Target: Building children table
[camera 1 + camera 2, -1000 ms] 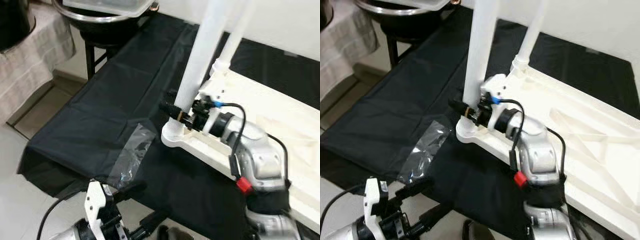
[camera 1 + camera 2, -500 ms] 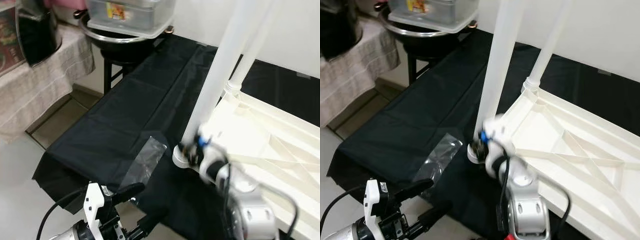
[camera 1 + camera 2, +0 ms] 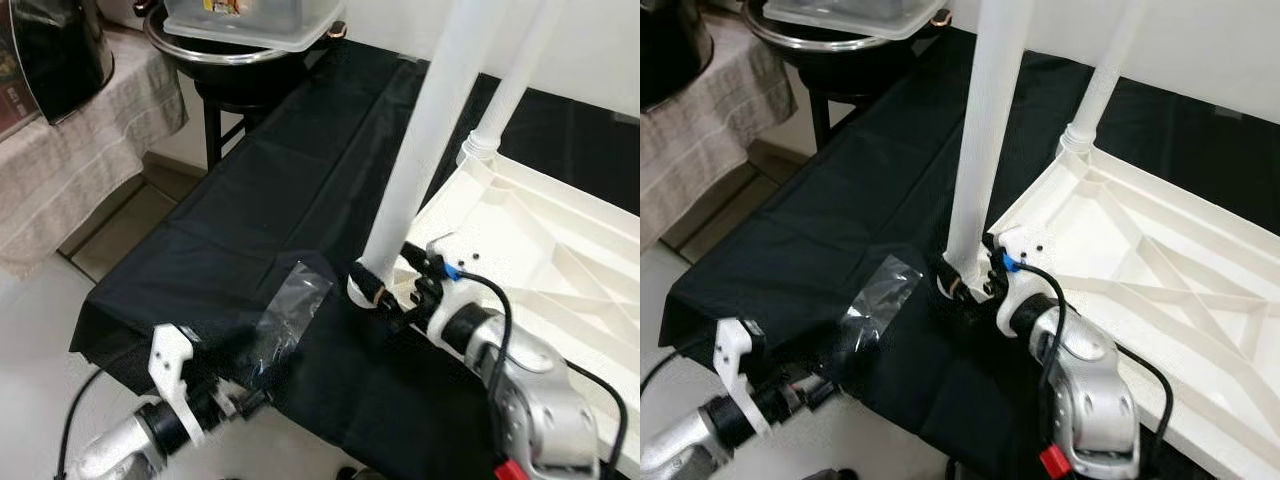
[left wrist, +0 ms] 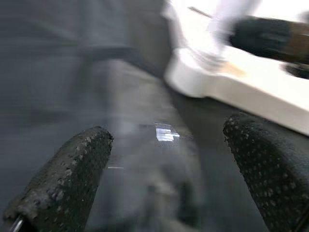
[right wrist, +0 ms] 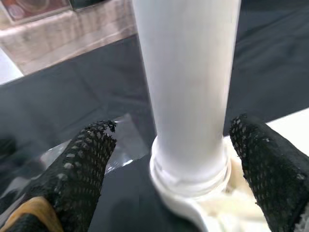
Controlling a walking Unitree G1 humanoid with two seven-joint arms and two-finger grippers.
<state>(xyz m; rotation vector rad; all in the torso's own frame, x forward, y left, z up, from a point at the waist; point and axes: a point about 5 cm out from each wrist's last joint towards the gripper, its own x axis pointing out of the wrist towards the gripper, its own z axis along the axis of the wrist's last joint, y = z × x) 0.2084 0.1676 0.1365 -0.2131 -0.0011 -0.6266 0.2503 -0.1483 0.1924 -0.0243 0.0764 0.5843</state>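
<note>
A towel-draped counter point(image 3: 70, 150) stands at far left, beside a stool point(image 3: 215, 120) carrying a metal bowl point(image 3: 200, 50) and a clear lidded tub point(image 3: 250, 15). A black sheet point(image 3: 270, 190) covers a table, with a clear plastic bag point(image 3: 285, 310) lying on it near its front edge. The left gripper point(image 4: 164, 174) hovers low over that bag, blurred, its fingers point(image 4: 67, 179) spread wide and holding nothing. To the right, the white tabletop point(image 3: 1160, 290) lies upside down on the sheet, two legs standing up from its corners: the near leg point(image 3: 425, 150) in its corner socket point(image 5: 188, 186), a second leg point(image 3: 1105, 80) farther back. The right gripper point(image 5: 186, 145) reaches in at the base of the near leg, its fingers point(image 5: 82, 169) released and straddling the tube without touching it.
</note>
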